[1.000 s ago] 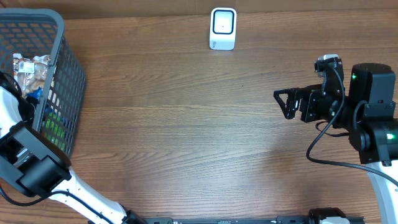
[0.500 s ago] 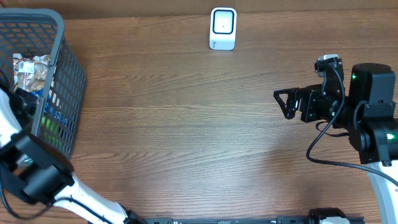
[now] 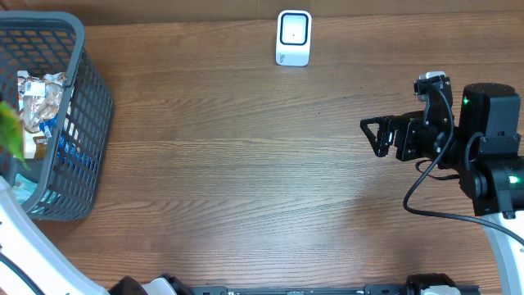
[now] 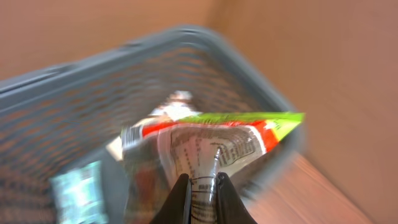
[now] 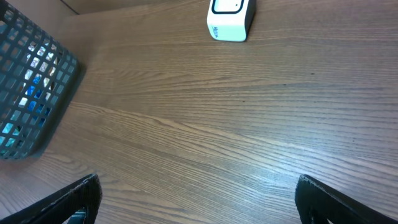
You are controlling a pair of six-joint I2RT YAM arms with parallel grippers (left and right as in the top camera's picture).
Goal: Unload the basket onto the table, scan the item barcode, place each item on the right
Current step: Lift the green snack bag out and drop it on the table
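Note:
My left gripper [image 4: 202, 180] is shut on the lower edge of a green, red and white snack packet [image 4: 211, 140], the item, whose printed back faces the left wrist camera. The packet hangs above the grey mesh basket [image 4: 124, 56]. From overhead it shows only as a green blur [image 3: 10, 131] at the far left edge, over the basket [image 3: 86, 98]. The white barcode scanner [image 3: 293, 37] stands at the table's back middle, also seen in the right wrist view [image 5: 230, 18]. My right gripper [image 3: 372, 135] hovers open over bare wood at the right, its jaws wide apart and empty [image 5: 199, 202].
Several other packets lie in the basket, among them a crinkled clear one [image 3: 41, 94] and blue ones [image 3: 70, 152]. The basket's corner [image 5: 31, 93] shows at the left of the right wrist view. Wood tabletop [image 3: 246, 164] stretches between basket, scanner and right arm.
My left arm has pulled up and back out of the basket with the packet held, and most of the arm has left the overhead view. The right arm has not moved.

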